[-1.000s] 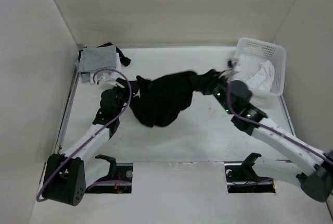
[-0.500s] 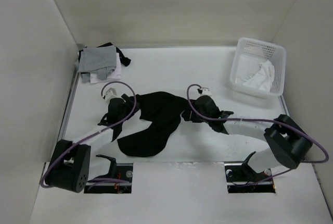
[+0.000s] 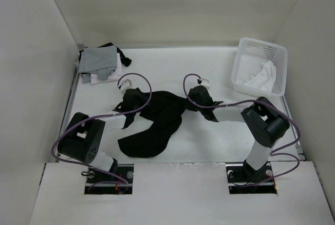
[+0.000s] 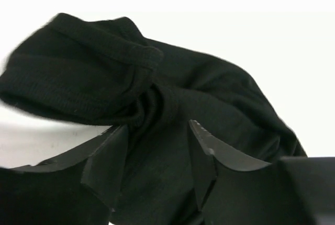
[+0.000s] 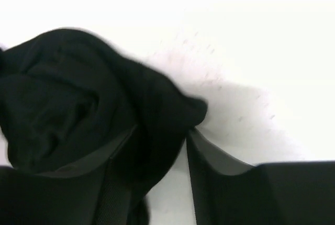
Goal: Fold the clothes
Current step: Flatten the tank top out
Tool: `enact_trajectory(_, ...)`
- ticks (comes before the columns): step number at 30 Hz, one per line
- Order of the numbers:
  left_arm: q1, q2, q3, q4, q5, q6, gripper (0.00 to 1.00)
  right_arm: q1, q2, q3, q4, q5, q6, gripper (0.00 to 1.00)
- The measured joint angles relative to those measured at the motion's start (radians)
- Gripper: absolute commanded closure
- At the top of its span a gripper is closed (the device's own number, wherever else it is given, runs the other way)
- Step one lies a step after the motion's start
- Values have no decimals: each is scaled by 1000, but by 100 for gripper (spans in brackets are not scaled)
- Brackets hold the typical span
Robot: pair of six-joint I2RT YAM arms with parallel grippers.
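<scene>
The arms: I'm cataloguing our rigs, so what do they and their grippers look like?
The left arm and right arm have white links, bulky black joints and looping purple cables. The left gripper and right gripper have dark wedge-shaped fingers.

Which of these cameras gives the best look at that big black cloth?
The top external view. It alone shows the whole black cloth, lying crumpled on the table. Each wrist view shows only one bunched part of it, close up and filling much of the picture.
</scene>
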Motion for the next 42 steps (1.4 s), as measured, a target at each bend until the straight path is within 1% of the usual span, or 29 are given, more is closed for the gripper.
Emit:
enact_trajectory(1, 0, 13, 10, 7, -11, 2, 80, -6, 7, 7, 1, 8, 0, 82)
enact_trajectory(2, 1, 28, 19, 15, -23, 3, 88, -13, 14, 14, 1, 18, 6, 89)
enact_trajectory(4, 8, 59, 39, 32, -39, 3, 97, -20, 17, 24, 3, 32, 5, 93)
enact_trajectory(7, 10, 66, 50, 43, -50, 5, 97, -19, 0, 27, 15, 44, -16, 94)
enact_trajectory(9, 5, -4, 50, 32, -63, 8, 98, -15, -45, 26, 13, 50, -40, 94)
enact_trajectory(11, -2, -77, 50, 31, -76, 17, 98, -6, -138, 15, 3, 53, -74, 94)
enact_trajectory(12, -13, -146, 50, 20, -90, 28, 98, 0, -211, 9, -9, 50, -93, 94)
enact_trajectory(14, -43, -330, 50, -3, -124, 64, 98, 16, -407, 1, -45, 42, -137, 93)
enact_trajectory(15, -63, -449, 53, 11, -139, 83, 98, 26, -493, 6, -50, 36, -161, 93)
enact_trajectory(16, -71, -516, 54, 12, -151, 96, 98, 42, -617, 16, -68, 31, -191, 93)
enact_trajectory(18, -85, -710, 58, -10, -188, 131, 98, 71, -748, 47, -103, 31, -224, 93)
enact_trajectory(21, -95, -864, 95, -52, -225, 166, 98, 140, -908, 108, -175, 34, -262, 93)
enact_trajectory(24, -114, -955, 165, -89, -250, 199, 98, 220, -996, 164, -231, 43, -280, 93)
enact_trajectory(27, -142, -1004, 241, -112, -257, 229, 97, 312, -1052, 225, -295, 66, -294, 94)
enact_trajectory(28, -151, -1015, 264, -117, -259, 240, 97, 377, -1071, 257, -324, 84, -300, 94)
enact_trajectory(33, -185, -1034, 348, -122, -261, 282, 96, 619, -1110, 326, -361, 156, -346, 93)
enact_trajectory(34, -188, -1032, 353, -120, -261, 290, 96, 652, -1115, 335, -360, 182, -364, 93)
enact_trajectory(35, -190, -1029, 353, -119, -263, 294, 96, 658, -1116, 338, -359, 199, -375, 93)
enact_trajectory(37, -189, -1008, 352, -122, -270, 301, 95, 614, -1104, 338, -357, 241, -396, 94)
enact_trajectory(39, -188, -974, 348, -119, -278, 308, 95, 512, -1067, 333, -352, 230, -391, 94)
enact_trajectory(40, -182, -939, 342, -112, -285, 313, 95, 423, -1038, 325, -344, 205, -380, 94)
enact_trajectory(41, -172, -906, 335, -101, -288, 316, 95, 307, -993, 306, -325, 154, -354, 94)
enact_trajectory(42, -141, -814, 324, -56, -288, 317, 95, 197, -937, 282, -298, 101, -321, 94)
